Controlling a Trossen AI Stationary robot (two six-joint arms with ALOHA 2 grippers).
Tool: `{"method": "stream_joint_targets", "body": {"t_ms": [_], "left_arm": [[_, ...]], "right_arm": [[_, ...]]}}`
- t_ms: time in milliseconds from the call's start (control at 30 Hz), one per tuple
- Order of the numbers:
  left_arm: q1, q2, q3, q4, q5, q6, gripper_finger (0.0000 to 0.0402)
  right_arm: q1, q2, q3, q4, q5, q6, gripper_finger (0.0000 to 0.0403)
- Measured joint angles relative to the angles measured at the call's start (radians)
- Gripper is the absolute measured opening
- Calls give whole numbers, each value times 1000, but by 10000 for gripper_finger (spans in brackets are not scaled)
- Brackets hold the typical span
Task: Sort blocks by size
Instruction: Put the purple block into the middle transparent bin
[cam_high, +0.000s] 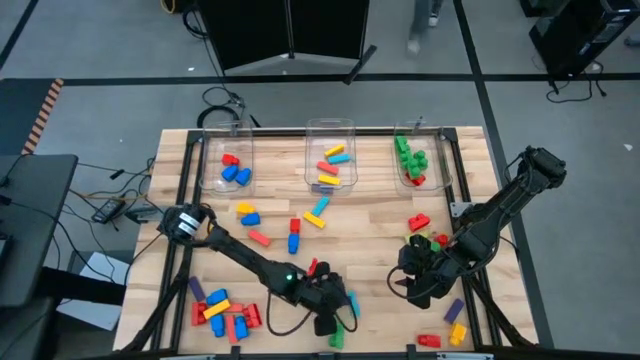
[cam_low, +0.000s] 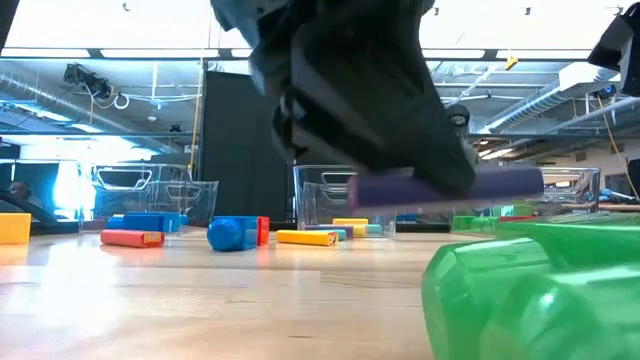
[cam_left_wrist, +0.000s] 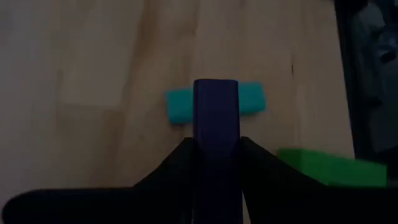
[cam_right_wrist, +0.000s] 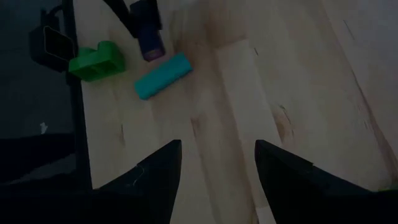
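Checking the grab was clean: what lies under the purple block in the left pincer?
The left pincer is shut on the long purple block. Beneath it lies a cyan block, its middle covered, beside a green block. Purple does not touch cyan.

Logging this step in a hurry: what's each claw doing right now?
Left claw: closed on a purple block.
Right claw: open, holding nothing.
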Motion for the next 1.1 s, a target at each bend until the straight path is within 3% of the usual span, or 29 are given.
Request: {"method": "stream_joint_targets", "body": {"t_ms": [467, 667, 1100], "left_arm": [[272, -218, 0, -138, 16, -68, 99], [459, -292, 2, -184, 49, 48, 99], [840, -185, 118, -244, 264, 315, 99]], "right_arm": [[0, 0, 0, 42, 77, -3, 215], [-2, 0, 0, 57, 121, 7, 215], [-119, 0, 0, 41, 230, 8, 215]]}}
